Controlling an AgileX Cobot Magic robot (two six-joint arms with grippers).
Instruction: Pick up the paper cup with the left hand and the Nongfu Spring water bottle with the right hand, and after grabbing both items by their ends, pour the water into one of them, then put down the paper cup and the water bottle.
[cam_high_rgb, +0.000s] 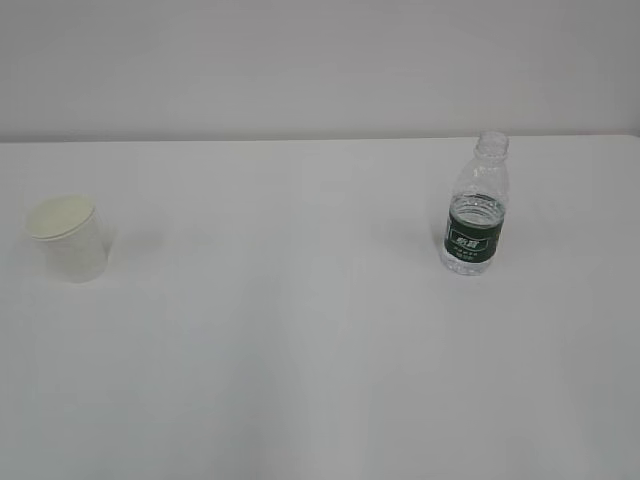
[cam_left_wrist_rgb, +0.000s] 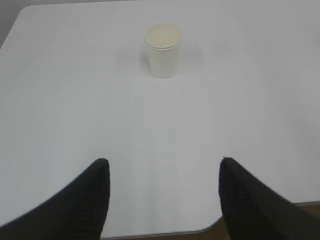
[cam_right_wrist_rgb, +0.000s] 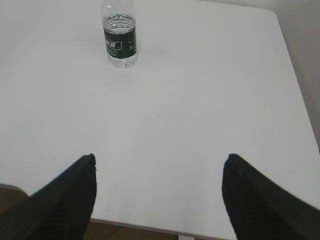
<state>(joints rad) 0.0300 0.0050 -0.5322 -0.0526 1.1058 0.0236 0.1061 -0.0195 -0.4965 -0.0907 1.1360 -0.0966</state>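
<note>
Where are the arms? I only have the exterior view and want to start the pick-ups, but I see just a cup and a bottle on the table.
Observer: Both are back at the near table edge; the left tool is open, with the paper cup standing well ahead of it.
Operator: And the right one?
Observer: The right tool is open too; the Nongfu Spring water bottle stands far ahead, off to the left in its wrist view.
Operator: Is either tool holding anything?
Observer: No, only bare table shows between the fingers of each.
</note>
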